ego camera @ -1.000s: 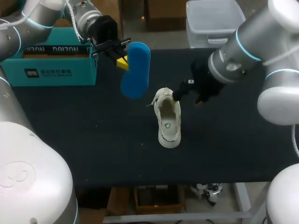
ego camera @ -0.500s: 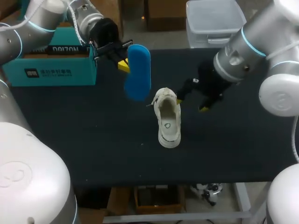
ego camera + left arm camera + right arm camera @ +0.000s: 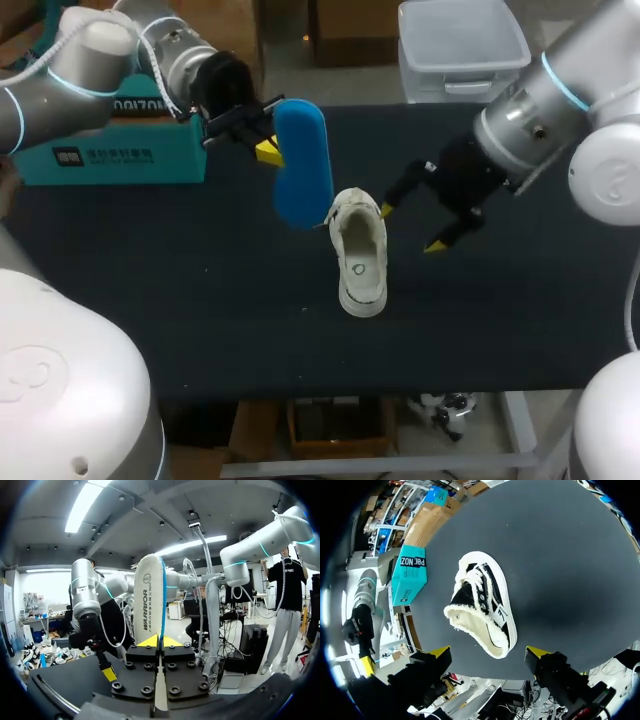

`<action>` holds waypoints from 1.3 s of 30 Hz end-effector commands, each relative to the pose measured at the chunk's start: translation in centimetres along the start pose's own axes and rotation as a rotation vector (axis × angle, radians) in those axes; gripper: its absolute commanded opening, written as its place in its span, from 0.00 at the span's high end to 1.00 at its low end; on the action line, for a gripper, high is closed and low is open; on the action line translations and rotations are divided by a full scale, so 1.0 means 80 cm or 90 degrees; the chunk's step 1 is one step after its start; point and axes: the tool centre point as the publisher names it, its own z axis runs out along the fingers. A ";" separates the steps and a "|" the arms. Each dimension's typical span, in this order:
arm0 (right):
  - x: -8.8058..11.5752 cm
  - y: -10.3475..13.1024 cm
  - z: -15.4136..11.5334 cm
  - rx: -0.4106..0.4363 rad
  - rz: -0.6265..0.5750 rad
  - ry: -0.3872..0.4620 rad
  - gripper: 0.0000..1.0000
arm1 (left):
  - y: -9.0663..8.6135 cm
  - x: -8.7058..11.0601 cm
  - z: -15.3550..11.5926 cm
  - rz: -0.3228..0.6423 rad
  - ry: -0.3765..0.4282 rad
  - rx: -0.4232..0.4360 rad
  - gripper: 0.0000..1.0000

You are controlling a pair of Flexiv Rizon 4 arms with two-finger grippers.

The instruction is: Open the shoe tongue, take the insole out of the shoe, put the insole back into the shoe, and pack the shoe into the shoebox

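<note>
My left gripper (image 3: 265, 148) is clamped on the long blue foam insole (image 3: 303, 165), which hangs just beside the far end of the black-and-white canvas shoe (image 3: 360, 255) lying lengthwise on the black worktop (image 3: 180, 300); my right gripper (image 3: 410, 228) gapes beside it

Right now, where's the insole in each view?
Head view: insole, blue, raised in the left gripper, just left of the shoe.
Left wrist view: insole clamped between the fingers, standing up ahead of them.
Right wrist view: cannot make it out.
Landmark: the shoe, under the gripper in the right wrist view and mid-table in the head view; it is not in the left wrist view.
</note>
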 end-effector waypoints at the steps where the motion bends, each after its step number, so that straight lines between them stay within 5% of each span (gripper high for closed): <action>1: -0.008 -0.002 -0.003 0.024 0.019 0.036 0.00 | -0.005 0.008 0.020 0.006 -0.079 0.008 1.00; 18: -0.016 -0.008 -0.014 0.085 0.101 0.053 0.00 | -0.017 -0.004 0.046 -0.015 -0.129 0.024 1.00; 26: -0.016 -0.008 -0.014 0.085 0.101 0.053 0.00 | 0.004 -0.016 0.060 -0.008 -0.080 0.012 1.00; 32: -0.019 -0.013 -0.003 0.111 0.199 0.180 0.00 | 0.023 -0.021 0.074 0.022 -0.041 -0.013 1.00; 39: -0.019 -0.026 0.011 0.143 0.282 0.222 0.00 | 0.043 -0.024 0.082 0.069 -0.019 -0.053 1.00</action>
